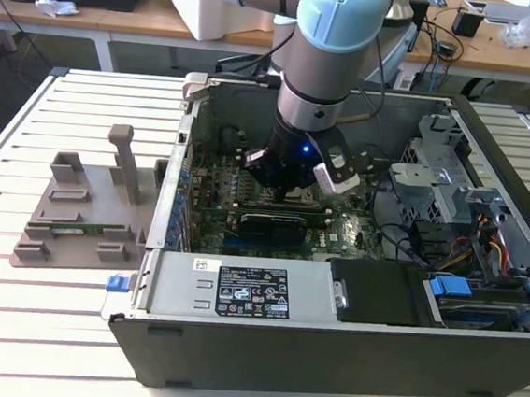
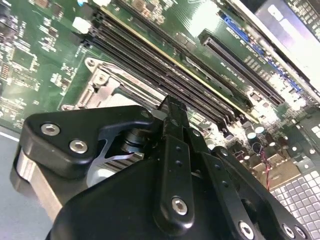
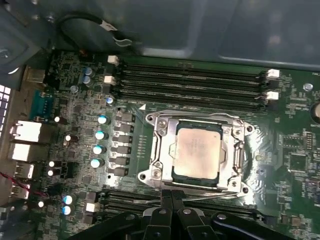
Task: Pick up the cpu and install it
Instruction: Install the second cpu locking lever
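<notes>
One cpu [image 3: 197,151], one socket [image 3: 160,150], one open computer case [image 1: 325,354], one grey holder tray [image 1: 80,218].

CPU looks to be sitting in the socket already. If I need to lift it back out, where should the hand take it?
Probably by two opposite edges of the cpu, coming straight down from above. It lies flat, recessed in the metal socket frame, so side approaches are blocked and only its thin rim offers purchase.

Even bright overhead light; glare on motherboard [image 2: 210,20] in second wrist view; near jaws sharp, in focus.
</notes>
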Controlling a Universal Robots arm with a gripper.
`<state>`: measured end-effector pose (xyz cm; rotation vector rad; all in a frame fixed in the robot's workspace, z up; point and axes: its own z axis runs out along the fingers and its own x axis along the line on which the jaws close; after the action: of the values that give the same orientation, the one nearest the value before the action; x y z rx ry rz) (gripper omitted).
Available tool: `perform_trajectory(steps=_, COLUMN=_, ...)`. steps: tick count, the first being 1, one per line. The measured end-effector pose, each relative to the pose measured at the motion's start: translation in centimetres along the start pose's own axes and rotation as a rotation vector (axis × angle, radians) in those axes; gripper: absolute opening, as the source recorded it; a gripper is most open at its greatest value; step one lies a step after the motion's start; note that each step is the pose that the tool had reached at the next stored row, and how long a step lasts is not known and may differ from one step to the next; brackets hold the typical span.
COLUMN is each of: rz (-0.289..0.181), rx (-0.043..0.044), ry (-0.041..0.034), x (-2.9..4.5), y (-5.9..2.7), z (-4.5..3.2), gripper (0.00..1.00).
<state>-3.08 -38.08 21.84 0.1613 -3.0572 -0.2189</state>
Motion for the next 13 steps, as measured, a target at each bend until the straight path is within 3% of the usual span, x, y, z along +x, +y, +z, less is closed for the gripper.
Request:
perform_trajectory(steps=9, rz=-0.022, rx=-0.0002, ry=0.0030, x=0.94, y=0.11, z=0.23, gripper=0.11)
perform_trajectory(steps=13, rz=-0.066, rx=0.0028, ry=0.0096, x=1.27, y=0.07, z=0.69, gripper=0.11)
